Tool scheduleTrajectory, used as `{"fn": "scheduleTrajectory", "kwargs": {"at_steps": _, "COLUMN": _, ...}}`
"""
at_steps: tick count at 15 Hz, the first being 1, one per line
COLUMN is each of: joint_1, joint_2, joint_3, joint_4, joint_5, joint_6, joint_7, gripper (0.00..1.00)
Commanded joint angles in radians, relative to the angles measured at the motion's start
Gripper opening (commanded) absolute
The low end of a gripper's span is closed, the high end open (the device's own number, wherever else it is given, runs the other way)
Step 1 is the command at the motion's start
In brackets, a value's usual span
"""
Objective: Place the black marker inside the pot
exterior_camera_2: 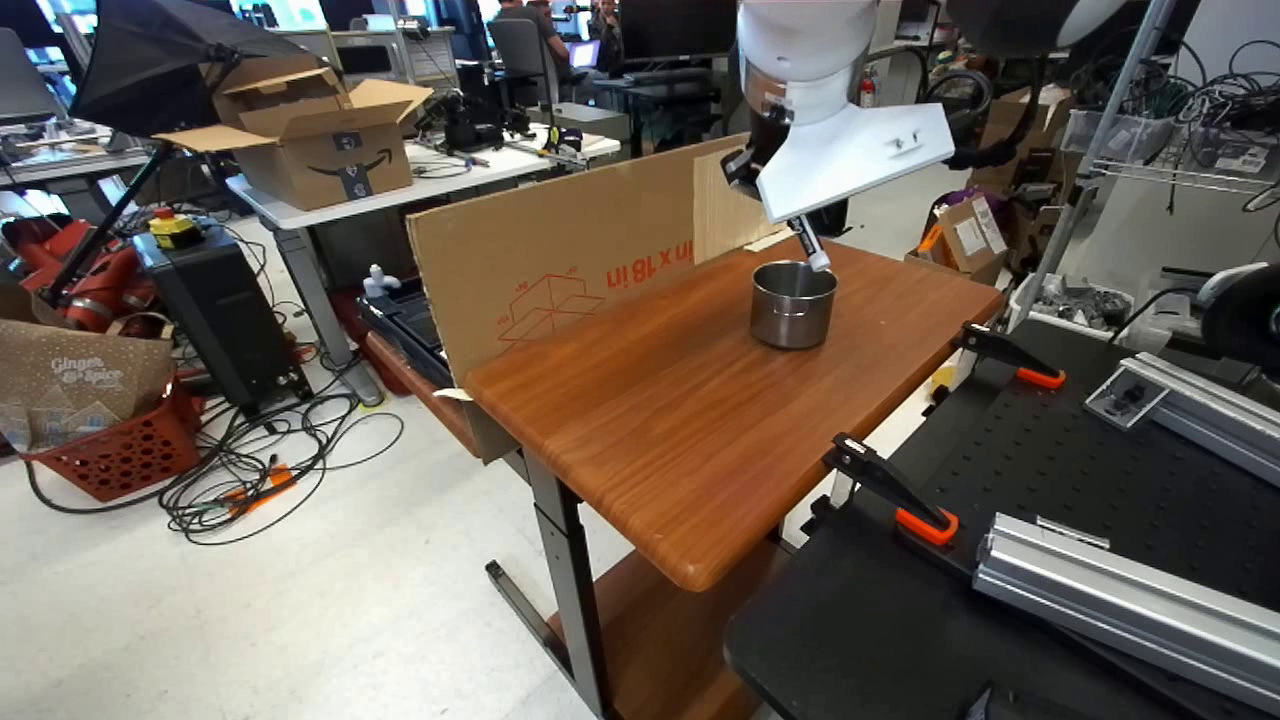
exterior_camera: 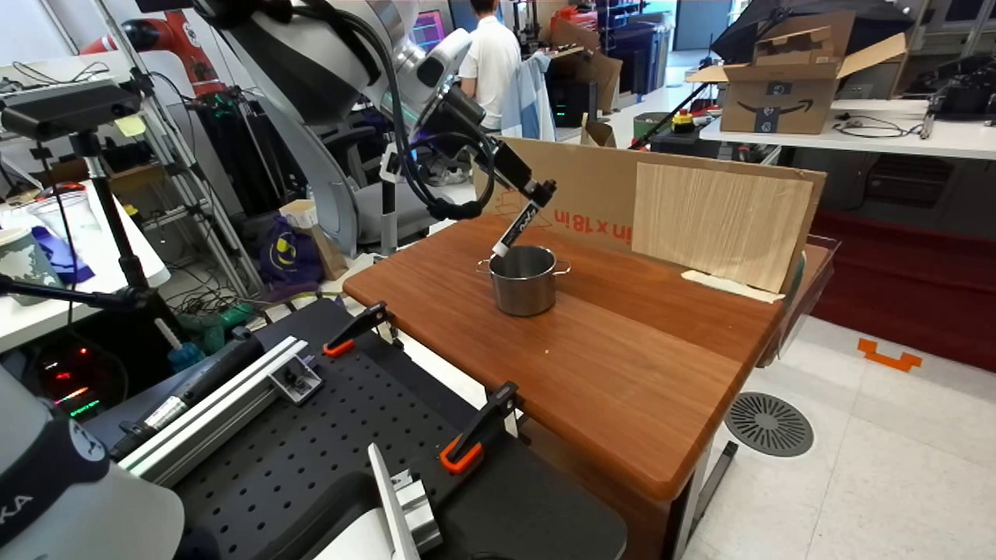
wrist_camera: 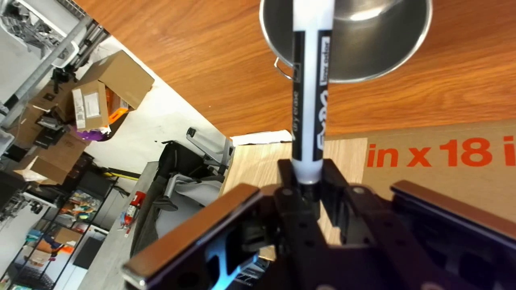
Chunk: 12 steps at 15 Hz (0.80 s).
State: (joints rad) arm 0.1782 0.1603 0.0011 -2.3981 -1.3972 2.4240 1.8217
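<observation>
The marker is white with a black label; it shows in the wrist view (wrist_camera: 308, 92) and in both exterior views (exterior_camera: 517, 228) (exterior_camera_2: 805, 240). My gripper (wrist_camera: 308, 177) is shut on one end of it; the fingers also show in an exterior view (exterior_camera: 541, 191). The marker is tilted, its white free end low at one side of the pot's rim; I cannot tell if it is above or just outside the opening. The silver-grey pot (exterior_camera: 525, 292) (exterior_camera_2: 790, 312) stands upright on the table; it shows partly in the wrist view (wrist_camera: 371, 52). A white plate hides the fingertips in an exterior view.
The pot stands on a brown wooden table (exterior_camera: 622, 365). A cardboard panel (exterior_camera: 591, 183) stands along its far edge. Black clamps with orange ends (exterior_camera: 475, 435) (exterior_camera_2: 890, 485) sit between the table and a black perforated board (exterior_camera: 327, 451). A pot handle (exterior_camera: 562, 269) juts out sideways.
</observation>
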Motion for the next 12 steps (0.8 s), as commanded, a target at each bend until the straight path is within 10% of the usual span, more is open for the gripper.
{"fn": "scheduleTrajectory", "kwargs": {"at_steps": 1, "joint_1": -0.031, "joint_2": 0.010, "joint_3": 0.034, "joint_4": -0.005, "joint_5": -0.049, "joint_6": -0.010, "joint_7": 0.057, "gripper": 0.05}}
{"fn": "scheduleTrajectory", "kwargs": {"at_steps": 12, "joint_1": -0.055, "joint_2": 0.092, "joint_3": 0.033, "joint_4": 0.033, "joint_5": -0.076, "joint_6": -0.017, "joint_7": 0.091, "gripper": 0.05}}
